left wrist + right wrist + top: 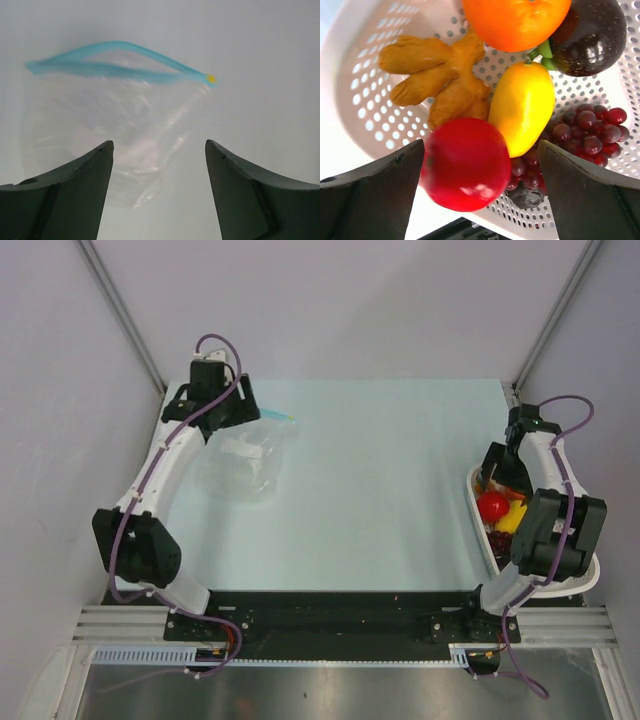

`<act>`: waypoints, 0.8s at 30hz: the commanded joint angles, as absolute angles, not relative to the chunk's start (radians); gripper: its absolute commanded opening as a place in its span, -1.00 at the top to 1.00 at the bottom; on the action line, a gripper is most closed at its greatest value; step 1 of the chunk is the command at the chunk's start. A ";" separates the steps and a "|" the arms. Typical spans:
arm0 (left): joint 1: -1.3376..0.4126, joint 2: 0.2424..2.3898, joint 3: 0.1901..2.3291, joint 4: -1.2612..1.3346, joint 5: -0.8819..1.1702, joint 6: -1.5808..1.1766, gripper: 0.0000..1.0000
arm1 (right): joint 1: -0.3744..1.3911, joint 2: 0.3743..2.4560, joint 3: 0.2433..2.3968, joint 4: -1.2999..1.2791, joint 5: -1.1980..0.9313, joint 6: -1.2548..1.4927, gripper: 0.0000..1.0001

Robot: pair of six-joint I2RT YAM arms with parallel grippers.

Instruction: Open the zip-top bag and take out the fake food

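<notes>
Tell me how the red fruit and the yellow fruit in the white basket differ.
The red fruit is round; the yellow fruit is oblong and tapered. The red fruit sits near the basket rim; the yellow fruit lies further in, against the grapes. Both are glossy and smooth.

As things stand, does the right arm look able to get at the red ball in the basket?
Probably yes. The right gripper hangs open directly over the basket, and the red ball lies uncovered near the rim, below the gap between the fingers. Nothing sits on top of it.
</notes>
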State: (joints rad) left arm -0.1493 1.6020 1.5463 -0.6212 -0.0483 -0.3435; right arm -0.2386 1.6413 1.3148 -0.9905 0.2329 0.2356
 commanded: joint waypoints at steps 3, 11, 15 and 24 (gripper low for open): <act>-0.397 1.459 1.566 -0.607 -0.072 -0.388 -0.61 | -0.102 1.589 1.331 -1.005 0.379 0.223 -1.00; -0.754 1.260 1.442 -0.526 -0.020 -0.391 -0.72 | 0.285 1.366 1.442 -1.063 0.445 0.288 -0.99; -0.827 1.065 1.192 -0.335 0.118 -0.478 -0.78 | 0.512 1.254 1.445 -0.973 0.168 0.432 -0.99; -0.836 0.271 0.704 -0.003 0.175 -0.748 -0.99 | 1.135 0.889 1.302 -0.653 0.325 0.738 -0.99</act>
